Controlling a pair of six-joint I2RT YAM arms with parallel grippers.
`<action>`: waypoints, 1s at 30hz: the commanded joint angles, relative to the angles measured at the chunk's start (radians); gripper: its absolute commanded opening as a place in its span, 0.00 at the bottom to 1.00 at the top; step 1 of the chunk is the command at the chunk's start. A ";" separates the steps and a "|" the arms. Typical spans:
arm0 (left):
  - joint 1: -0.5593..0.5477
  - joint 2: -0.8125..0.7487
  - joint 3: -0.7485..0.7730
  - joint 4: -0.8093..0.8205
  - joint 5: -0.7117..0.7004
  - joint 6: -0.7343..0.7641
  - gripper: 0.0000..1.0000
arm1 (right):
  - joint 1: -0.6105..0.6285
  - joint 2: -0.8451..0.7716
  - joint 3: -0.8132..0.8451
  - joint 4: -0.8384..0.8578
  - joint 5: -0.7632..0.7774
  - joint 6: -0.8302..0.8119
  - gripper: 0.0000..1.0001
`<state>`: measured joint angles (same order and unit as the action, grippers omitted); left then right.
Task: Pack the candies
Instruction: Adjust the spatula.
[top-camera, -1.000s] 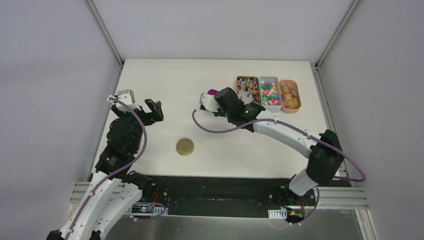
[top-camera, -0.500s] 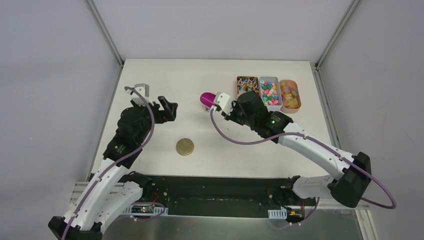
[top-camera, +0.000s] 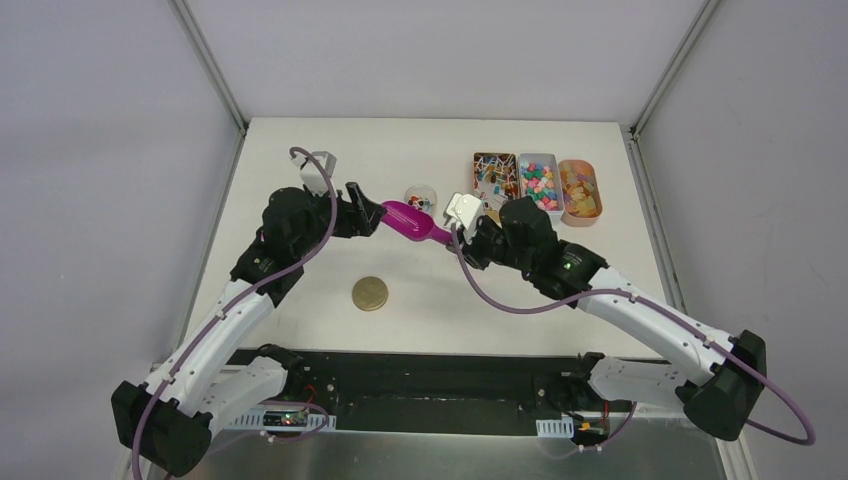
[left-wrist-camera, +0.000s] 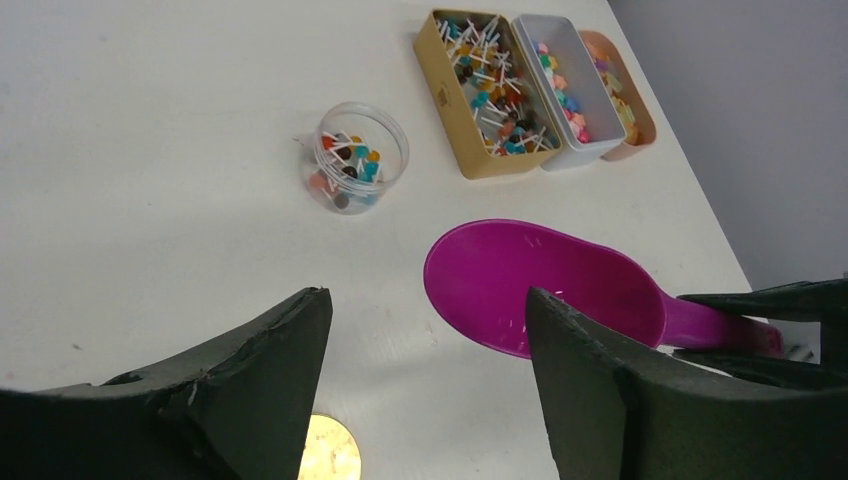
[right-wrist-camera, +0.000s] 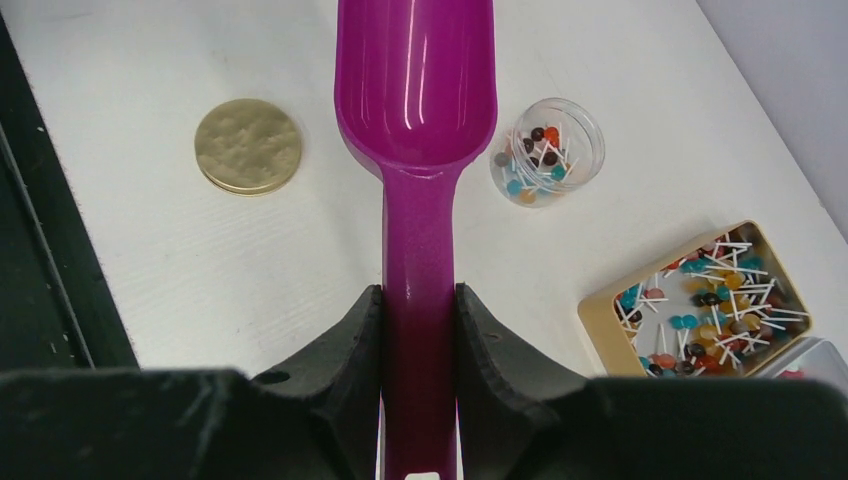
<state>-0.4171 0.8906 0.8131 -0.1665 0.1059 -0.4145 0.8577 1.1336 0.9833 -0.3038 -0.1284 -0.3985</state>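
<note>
The middle of the table (top-camera: 300, 150) is being barred by the magenta scoop (top-camera: 410, 220), which is being gripped by its handle in the right gripper (top-camera: 462, 232). Its bowl is being faced, close by, by the spread fingers of the left gripper (top-camera: 365, 208). Just beyond the bowl, the way is being narrowed by a clear jar (top-camera: 421, 196). The far right corner is being taken up by three boxes (top-camera: 539, 186) set side by side. Nearer the bases, one spot is being occupied by the gold lid (top-camera: 370, 294), well apart from the scoop. Bare surface is being shown at the far left, while the near right is being overhung by the right arm.
</note>
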 joint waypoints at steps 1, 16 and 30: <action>0.006 0.049 0.037 0.057 0.135 -0.019 0.71 | 0.000 -0.077 -0.029 0.133 -0.062 0.087 0.00; 0.006 0.157 -0.004 0.023 0.189 0.004 0.63 | -0.002 -0.207 -0.064 0.222 -0.056 0.135 0.00; 0.006 0.130 0.041 -0.009 0.161 0.034 0.74 | -0.046 -0.167 -0.029 0.131 0.046 0.134 0.00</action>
<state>-0.4171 1.0622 0.8127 -0.1574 0.2844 -0.4095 0.8455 0.9585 0.9066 -0.1890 -0.1734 -0.2657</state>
